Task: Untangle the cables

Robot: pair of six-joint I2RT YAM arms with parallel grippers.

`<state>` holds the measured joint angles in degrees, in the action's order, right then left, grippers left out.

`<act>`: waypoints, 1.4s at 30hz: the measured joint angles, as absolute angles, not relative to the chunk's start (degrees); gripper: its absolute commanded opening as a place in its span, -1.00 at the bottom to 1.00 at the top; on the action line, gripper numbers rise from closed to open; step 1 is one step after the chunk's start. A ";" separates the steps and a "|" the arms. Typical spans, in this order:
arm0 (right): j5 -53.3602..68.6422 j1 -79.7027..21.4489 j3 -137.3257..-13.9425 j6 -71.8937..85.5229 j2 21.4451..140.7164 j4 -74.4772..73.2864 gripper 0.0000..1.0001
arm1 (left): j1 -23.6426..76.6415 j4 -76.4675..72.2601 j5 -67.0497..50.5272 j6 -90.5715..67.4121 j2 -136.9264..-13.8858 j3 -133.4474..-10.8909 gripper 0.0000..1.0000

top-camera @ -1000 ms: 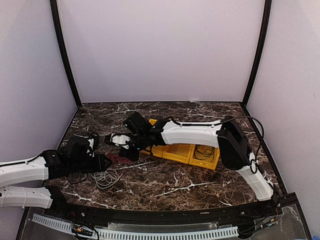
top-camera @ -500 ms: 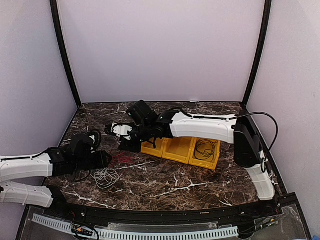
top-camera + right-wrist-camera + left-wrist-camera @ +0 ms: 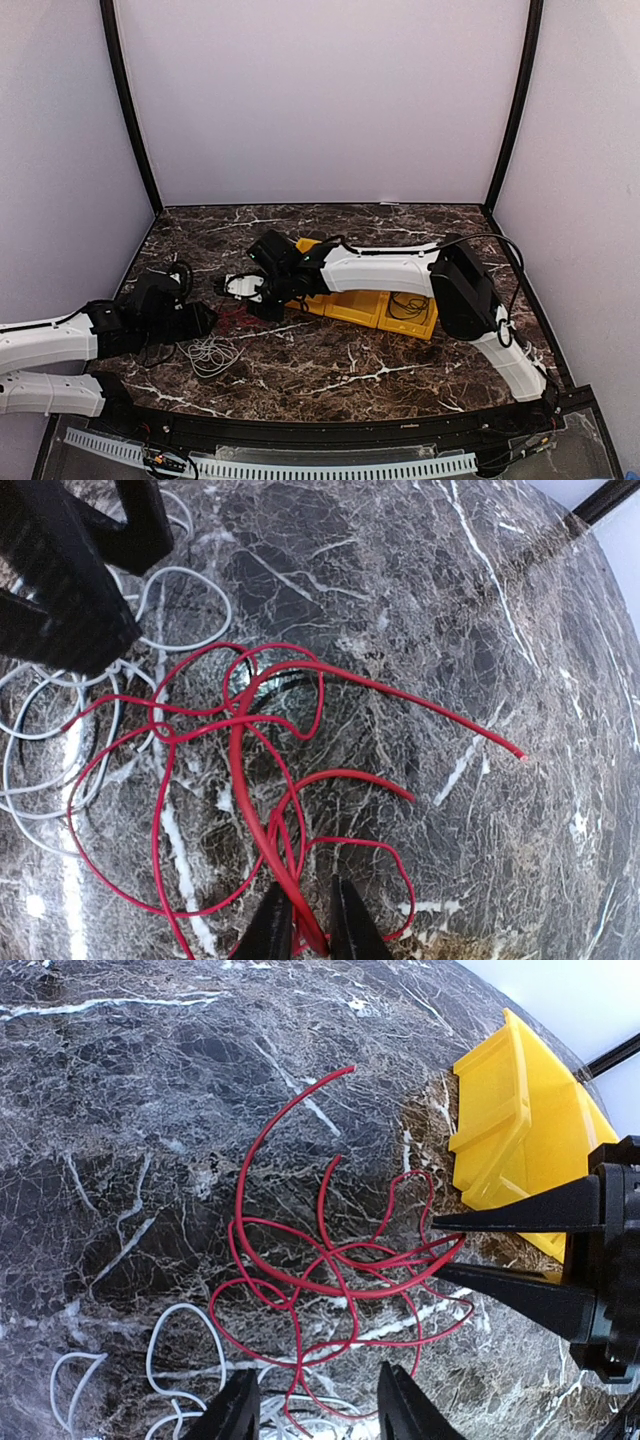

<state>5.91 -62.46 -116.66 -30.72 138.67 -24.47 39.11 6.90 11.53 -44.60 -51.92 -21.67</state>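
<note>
Red cable [image 3: 237, 772] runs between the right gripper [image 3: 307, 905]'s parted fingers.

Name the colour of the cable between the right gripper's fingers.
Red cable; right wrist view shows it best.

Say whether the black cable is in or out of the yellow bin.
In. The black cable lies coiled in the yellow bin's rightmost compartment.

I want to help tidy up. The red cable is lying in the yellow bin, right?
No. The red cable lies on the table, beside the yellow bin, not in it. The left wrist view shows this.
</note>
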 measured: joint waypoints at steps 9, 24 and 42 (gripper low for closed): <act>7.51 -62.46 -117.49 -27.68 137.47 -24.62 -1.00 | 40.05 1.17 8.97 -41.78 -50.48 -19.22 0.23; 24.82 -62.46 -118.48 -14.90 124.70 -25.54 -1.00 | 43.38 -20.49 9.32 -36.56 -50.30 -14.90 -0.05; 42.57 -62.46 -119.44 -8.43 112.84 -27.29 -1.00 | 43.42 -27.94 16.14 -39.79 -50.70 -4.23 -0.96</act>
<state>42.57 -62.46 -119.44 -8.43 112.84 -27.29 43.42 -27.94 16.14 -39.79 -50.70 -4.23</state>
